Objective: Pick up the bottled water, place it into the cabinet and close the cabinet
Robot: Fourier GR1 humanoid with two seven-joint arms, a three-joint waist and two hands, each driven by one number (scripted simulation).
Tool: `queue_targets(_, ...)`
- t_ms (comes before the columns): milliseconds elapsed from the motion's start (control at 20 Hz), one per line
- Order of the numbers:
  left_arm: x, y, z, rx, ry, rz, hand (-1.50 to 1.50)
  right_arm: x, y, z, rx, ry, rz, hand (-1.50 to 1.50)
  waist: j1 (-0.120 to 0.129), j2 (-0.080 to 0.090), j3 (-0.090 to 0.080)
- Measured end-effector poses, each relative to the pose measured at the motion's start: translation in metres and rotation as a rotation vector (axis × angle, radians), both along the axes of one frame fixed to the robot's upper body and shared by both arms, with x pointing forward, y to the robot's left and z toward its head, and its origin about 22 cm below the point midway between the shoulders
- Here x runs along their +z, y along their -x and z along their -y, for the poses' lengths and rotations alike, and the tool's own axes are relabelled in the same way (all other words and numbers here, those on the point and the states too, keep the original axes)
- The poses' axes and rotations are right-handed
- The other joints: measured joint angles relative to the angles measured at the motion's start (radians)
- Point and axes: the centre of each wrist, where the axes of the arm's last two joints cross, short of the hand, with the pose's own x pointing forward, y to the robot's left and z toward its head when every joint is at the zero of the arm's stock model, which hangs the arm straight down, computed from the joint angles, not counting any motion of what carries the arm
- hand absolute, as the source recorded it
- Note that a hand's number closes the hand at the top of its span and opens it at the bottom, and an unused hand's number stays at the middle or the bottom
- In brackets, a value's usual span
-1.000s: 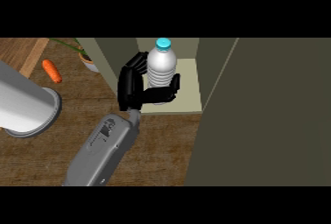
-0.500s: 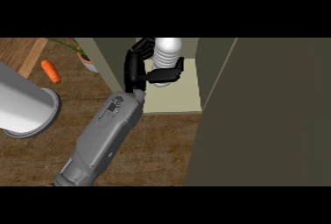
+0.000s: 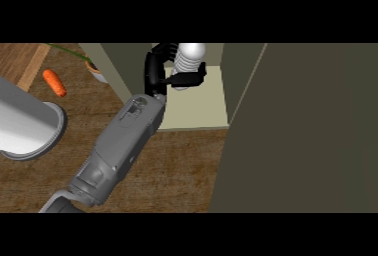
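The bottled water (image 3: 189, 54) shows as a pale, ribbed bottle at the top of the head view, its cap cut off by the view's upper edge. My left hand (image 3: 156, 67) is shut on it, fingers on its left and far side, thumb (image 3: 188, 80) across its near side. The bottle is held over the back of the cabinet's beige floor (image 3: 198, 107), inside the opening. The cabinet door (image 3: 295, 130) stands open as a big dark panel on the right. My right hand is out of view.
A carrot (image 3: 53, 82) lies on the wooden counter (image 3: 170, 165) at the left. A large white cylinder (image 3: 26, 125) stands near the left edge. A small pot with a plant (image 3: 96, 72) sits beside the cabinet's left wall.
My left hand has carried the bottle farther into the cabinet, toward the view's top. The blue cap seen a second ago is now past the upper edge.
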Motion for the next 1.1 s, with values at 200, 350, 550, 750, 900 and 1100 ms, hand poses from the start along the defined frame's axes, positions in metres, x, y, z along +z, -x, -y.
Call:
queue_targets(200, -0.015, -0.002, -0.006, 0.05, -0.054, -0.023, 1.5, 0.002, 0.0, 0.001, 0.006, 0.004, 0.001, -1.5, -0.007, 0.003, 0.0)
queue_targets(350, -0.023, -0.003, -0.009, 0.075, -0.067, -0.045, 1.5, 0.001, 0.0, 0.001, 0.015, 0.0, 0.005, -1.5, -0.015, 0.006, -0.001)
queue_targets(550, -0.032, -0.003, -0.014, 0.095, -0.079, -0.062, 1.5, 0.0, 0.001, 0.002, 0.013, -0.003, 0.004, -1.5, -0.02, 0.007, -0.001)
queue_targets(750, -0.035, -0.005, -0.015, 0.123, -0.101, -0.077, 1.5, -0.001, 0.002, 0.003, 0.01, -0.006, 0.004, -1.5, -0.023, 0.009, -0.001)
queue_targets(900, -0.041, -0.004, -0.02, 0.142, -0.138, -0.076, -1.5, -0.002, 0.002, 0.002, 0.013, -0.013, 0.009, -1.5, -0.025, 0.011, -0.001)
queue_targets(1100, -0.043, -0.005, -0.022, 0.145, -0.206, -0.084, -1.5, -0.002, 0.0, 0.004, 0.019, -0.004, 0.019, -1.5, -0.029, 0.014, 0.0)
